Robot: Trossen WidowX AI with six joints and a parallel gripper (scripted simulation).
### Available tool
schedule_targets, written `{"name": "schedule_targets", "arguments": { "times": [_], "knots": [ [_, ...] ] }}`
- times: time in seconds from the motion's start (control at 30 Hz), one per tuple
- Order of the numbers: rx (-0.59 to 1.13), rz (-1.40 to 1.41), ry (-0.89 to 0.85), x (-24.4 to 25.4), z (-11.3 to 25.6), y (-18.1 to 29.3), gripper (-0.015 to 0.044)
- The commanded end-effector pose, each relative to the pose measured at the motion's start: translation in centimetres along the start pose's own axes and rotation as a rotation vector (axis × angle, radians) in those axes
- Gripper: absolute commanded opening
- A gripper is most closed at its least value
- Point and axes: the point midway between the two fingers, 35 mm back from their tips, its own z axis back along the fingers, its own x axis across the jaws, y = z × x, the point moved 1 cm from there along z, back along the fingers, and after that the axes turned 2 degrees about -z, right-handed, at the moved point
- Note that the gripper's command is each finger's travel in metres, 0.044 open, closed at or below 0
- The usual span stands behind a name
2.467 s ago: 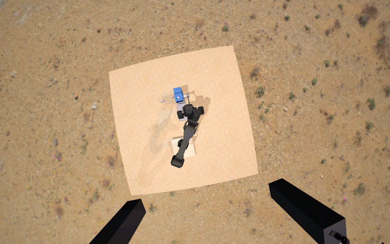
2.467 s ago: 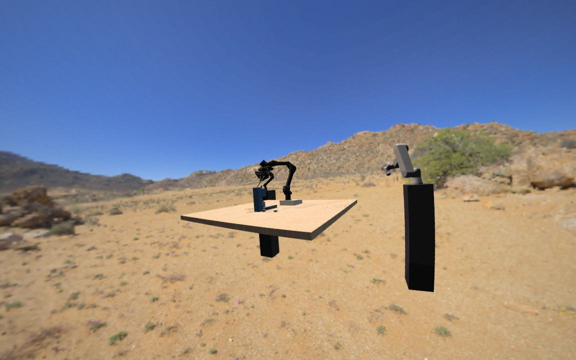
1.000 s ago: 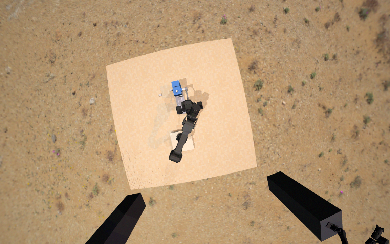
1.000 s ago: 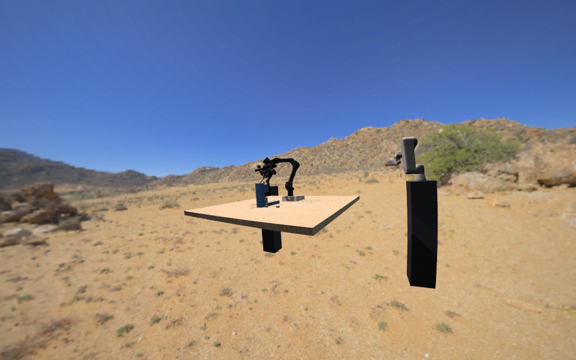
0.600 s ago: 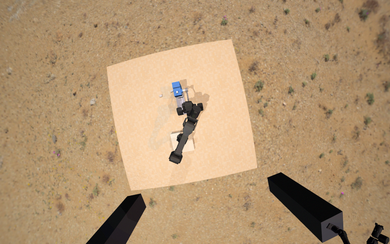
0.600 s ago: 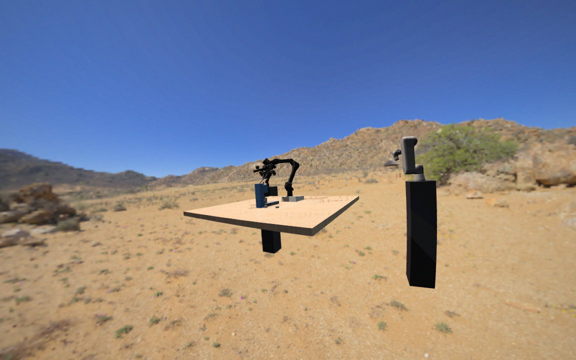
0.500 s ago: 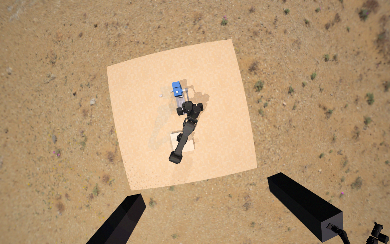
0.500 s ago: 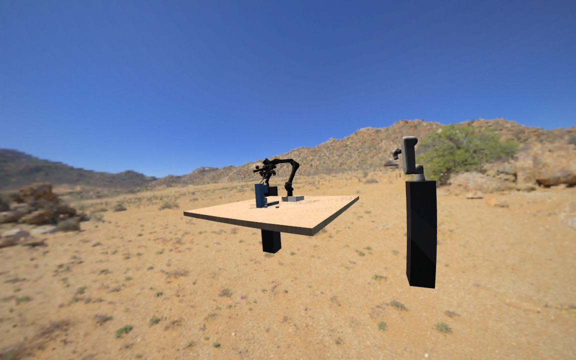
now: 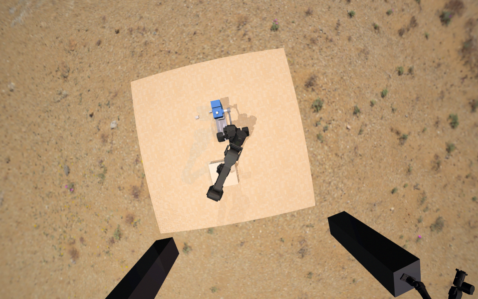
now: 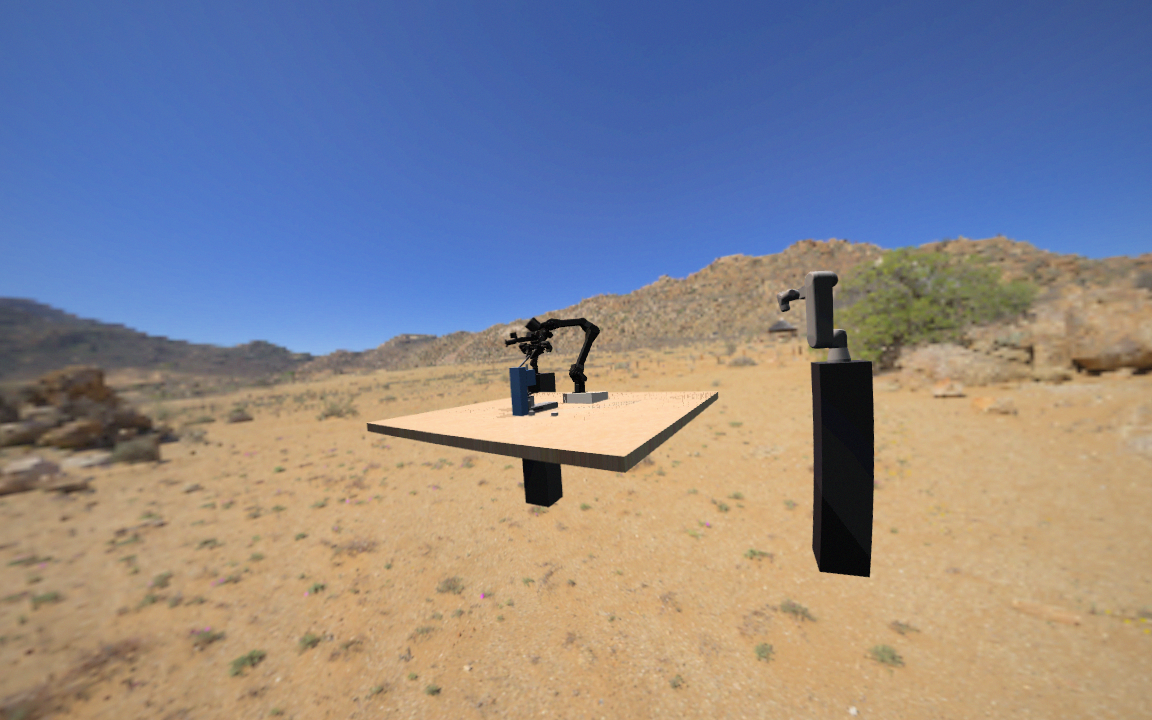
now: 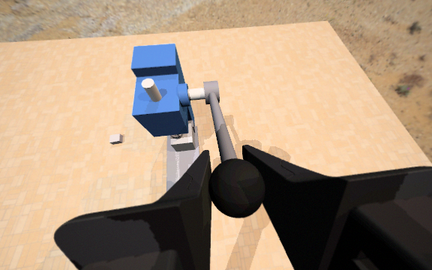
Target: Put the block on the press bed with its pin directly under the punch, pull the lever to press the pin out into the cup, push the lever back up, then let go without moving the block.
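Fingers clamped on the black ball knob [image 11: 237,188], one on each side, and that's a firm hold on the end of the lever! The grey lever [image 11: 221,131] [image 9: 230,117] runs from the knob to its hub [image 11: 211,91], joined by a pale shaft [image 11: 196,94] to the blue press [image 11: 162,94] [image 9: 216,109] [image 10: 518,391]. Down below, the pale grey block [image 11: 184,144] sits on the press bed [image 11: 175,165] [image 9: 220,126] [image 10: 545,405], partly tucked beneath the press head. Part of a dark round feature shows on the block's top, but the head covers the rest; whether the pin lines up with the punch, I can't tell! Up top, a pale rod [image 11: 151,90] [image 9: 217,112] pokes out of the blue head.

Off to one side, a small pale cube [image 11: 115,139] [image 9: 196,117] lies on the tan table [image 11: 70,75] [image 9: 270,92] [image 10: 473,429], apart from the press. Swing out to the whole black arm [image 9: 229,160] [image 10: 595,331], arching from its pale base block [image 9: 233,181] [image 10: 596,396] towards the press! Beyond the table edge stands a black pillar [image 10: 844,465], with a green bush [image 10: 929,295] and rocky hills [image 10: 705,286] in the distance.
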Motion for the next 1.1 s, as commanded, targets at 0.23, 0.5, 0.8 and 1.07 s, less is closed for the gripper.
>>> {"name": "schedule_targets", "arguments": {
  "times": [0.23, 0.5, 0.8, 1.07],
  "knots": [
    [0.03, -0.011, 0.0, 0.0, -0.4, 1.5, 0.0],
    [0.03, -0.011, 0.0, -0.1, -0.5, 1.8, 0.0],
    [0.03, -0.011, 0.0, -0.1, -0.7, 2.2, 0.0],
    [0.031, -0.011, 0.0, -0.1, -0.8, 2.5, 0.0]
  ]
}}
